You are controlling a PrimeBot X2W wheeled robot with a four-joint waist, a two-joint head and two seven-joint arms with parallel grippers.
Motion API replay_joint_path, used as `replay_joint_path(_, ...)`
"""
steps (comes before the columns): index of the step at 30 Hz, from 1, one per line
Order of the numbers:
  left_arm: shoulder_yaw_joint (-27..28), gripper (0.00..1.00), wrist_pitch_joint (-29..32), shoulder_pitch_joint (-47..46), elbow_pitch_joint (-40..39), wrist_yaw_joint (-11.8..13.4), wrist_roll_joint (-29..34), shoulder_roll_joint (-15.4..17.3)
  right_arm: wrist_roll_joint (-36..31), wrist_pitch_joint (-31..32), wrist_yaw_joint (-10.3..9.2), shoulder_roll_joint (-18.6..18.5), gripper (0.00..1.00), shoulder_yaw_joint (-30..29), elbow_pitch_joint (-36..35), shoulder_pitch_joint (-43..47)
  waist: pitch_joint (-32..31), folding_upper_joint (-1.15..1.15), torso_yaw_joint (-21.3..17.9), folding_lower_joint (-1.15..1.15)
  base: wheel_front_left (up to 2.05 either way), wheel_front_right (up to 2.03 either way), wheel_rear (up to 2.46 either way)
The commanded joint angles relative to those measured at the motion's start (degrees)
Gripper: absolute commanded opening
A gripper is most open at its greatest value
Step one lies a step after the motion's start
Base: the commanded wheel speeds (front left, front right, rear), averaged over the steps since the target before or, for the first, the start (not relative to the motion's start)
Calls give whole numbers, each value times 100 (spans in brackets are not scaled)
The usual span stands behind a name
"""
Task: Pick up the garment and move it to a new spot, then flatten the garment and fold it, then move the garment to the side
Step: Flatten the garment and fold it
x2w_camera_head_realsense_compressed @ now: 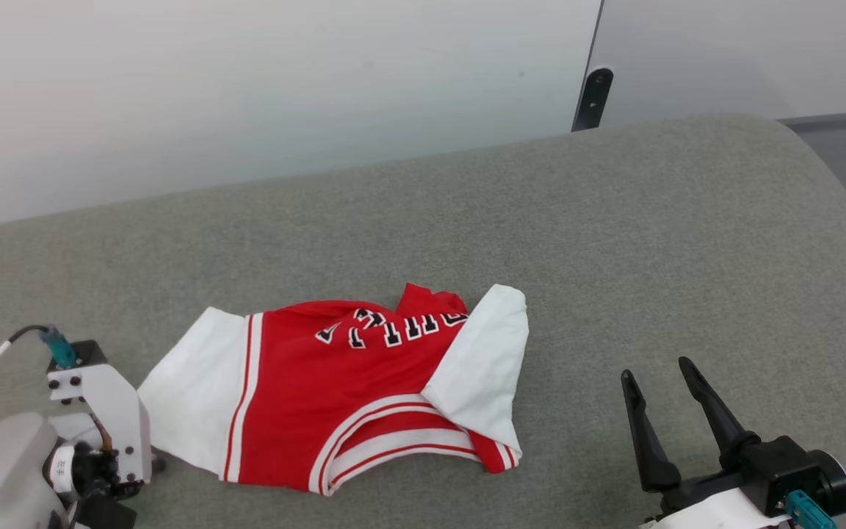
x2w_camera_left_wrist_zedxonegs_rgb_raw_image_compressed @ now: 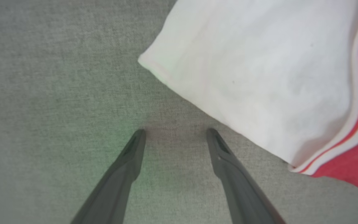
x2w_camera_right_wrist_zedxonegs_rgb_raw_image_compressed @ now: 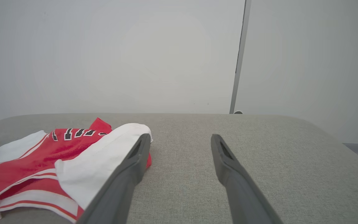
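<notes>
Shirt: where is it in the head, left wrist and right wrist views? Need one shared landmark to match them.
Head view: shirt at lower centre, lettering on its far side.
Left wrist view: shirt at upper right, mostly white cloth with a red corner.
Right wrist view: shirt at lower left.
Shared landmark: the grey padded surface that it lies on, seen in all three.

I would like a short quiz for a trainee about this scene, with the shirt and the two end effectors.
1. True or false: the garment lies spread fully flat on the grey surface.
2. Which white sleeve is folded over the red body? A: the one nearer the left end effector. B: the one nearer the right end effector.
3. Fill in: both end effectors hold ____.
Key: 1 false; 2 B; 3 nothing.
</notes>
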Motion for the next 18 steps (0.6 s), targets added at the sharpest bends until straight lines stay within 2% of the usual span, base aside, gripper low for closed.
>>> replay_joint_path(1, -6, 100, -46, 152, -25, -20, -10, 22, -32, -24, -9, 8, 100, -8, -16, 52, -44, 0, 44, 0, 0, 0, 0)
replay_joint_path(7, 134, 100, -432, 189, -453, -156, -37, 113, -85, -24, -9, 8, 100, -7, -26, 93, -101, 0, 151, 0, 0, 0, 0)
replay_joint_path(18, 405, 100, -1584, 468, -1350, -462, 61, 229, -159, -24, -9, 7, 100, -20, -12, 122, -192, 0, 401, 0, 0, 0, 0)
